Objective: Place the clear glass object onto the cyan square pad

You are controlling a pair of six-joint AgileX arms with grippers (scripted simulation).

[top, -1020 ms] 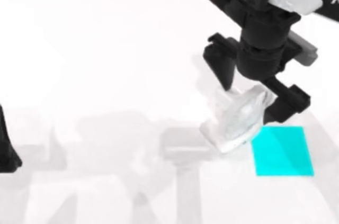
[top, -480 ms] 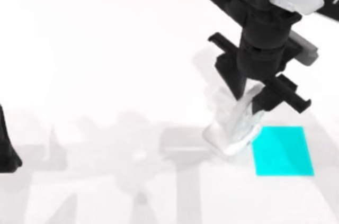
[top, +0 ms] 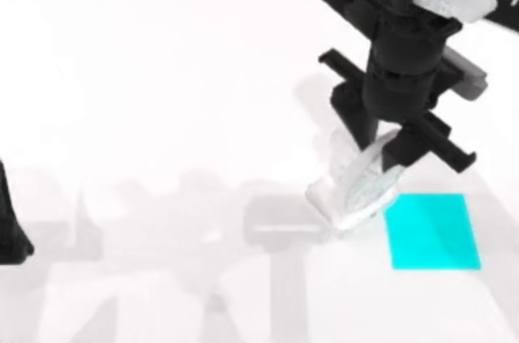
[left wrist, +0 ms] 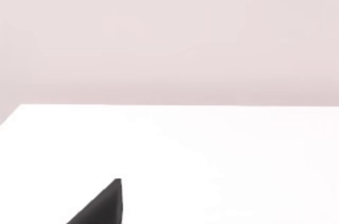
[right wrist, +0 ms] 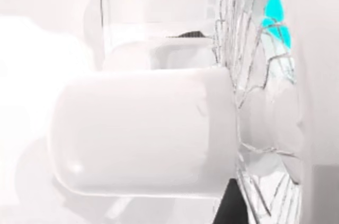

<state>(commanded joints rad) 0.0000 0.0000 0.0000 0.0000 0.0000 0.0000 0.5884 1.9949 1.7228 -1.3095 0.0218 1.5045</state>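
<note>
With our right gripper point(top: 381, 144) fingers pinching the clear glass object point(top: 357, 189), which hangs tilted just left of the cyan square pad point(top: 430, 229), we judge the carry unfinished: shift right, then lower it; our left arm sits parked at the desk's left edge.

cyan square pad point(top: 431, 230) uncovered, clear glass object point(top: 357, 189) beside its left edge

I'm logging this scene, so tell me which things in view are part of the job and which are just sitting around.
Part of the job:
clear glass object, tilted, beside the pad
cyan square pad, bare
right tool, closed on the glass

Just there:
left arm, parked at the table's left edge
white table
</note>
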